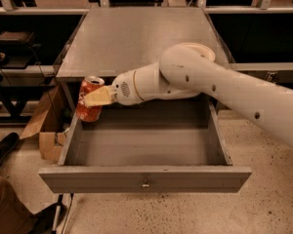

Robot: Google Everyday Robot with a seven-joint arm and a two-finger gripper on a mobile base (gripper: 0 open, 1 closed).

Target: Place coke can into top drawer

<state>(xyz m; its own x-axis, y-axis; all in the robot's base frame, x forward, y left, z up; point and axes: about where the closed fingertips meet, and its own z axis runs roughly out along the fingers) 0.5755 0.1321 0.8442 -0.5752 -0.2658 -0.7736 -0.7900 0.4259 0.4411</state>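
Observation:
The coke can, orange-red with a silver top, is held in the air at the back left corner of the open top drawer, over its left wall. My gripper is shut on the can, its tan fingers wrapped across the can's side. The white arm reaches in from the right, across the back of the drawer. The drawer is grey, pulled far out, with a small metal knob at the middle of its front panel. Its inside shows nothing in it.
A cream bowl sits on the grey cabinet top, mostly hidden behind my arm. A cardboard box lies on the floor left of the drawer. A person's shoe and leg are at the lower left.

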